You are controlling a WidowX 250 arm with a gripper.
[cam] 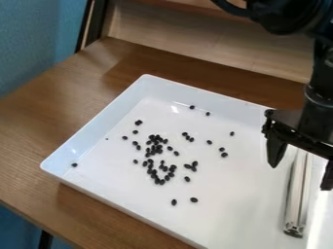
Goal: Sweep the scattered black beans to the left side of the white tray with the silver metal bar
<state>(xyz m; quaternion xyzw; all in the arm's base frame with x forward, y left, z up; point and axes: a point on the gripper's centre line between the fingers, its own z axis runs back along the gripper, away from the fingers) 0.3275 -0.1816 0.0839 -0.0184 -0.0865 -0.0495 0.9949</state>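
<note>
My gripper (302, 170) hangs at the right side of the view, over the right part of the white tray (91, 130). It is open, with its two fingers set wide apart. Below and between them lies a long whitish bar-like object (296, 197) with a dark end, resting in the tray. Left of the gripper, small black beans (157, 146) are scattered over the tray floor, densest in a cluster near the middle. One lone bean (75, 165) is by the left corner.
The tray's raised walls surround the beans. It stands on a brown wooden table (39, 121), whose front left edge runs along the lower left. A pale wooden panel (195, 41) and a dark post (95, 24) stand behind.
</note>
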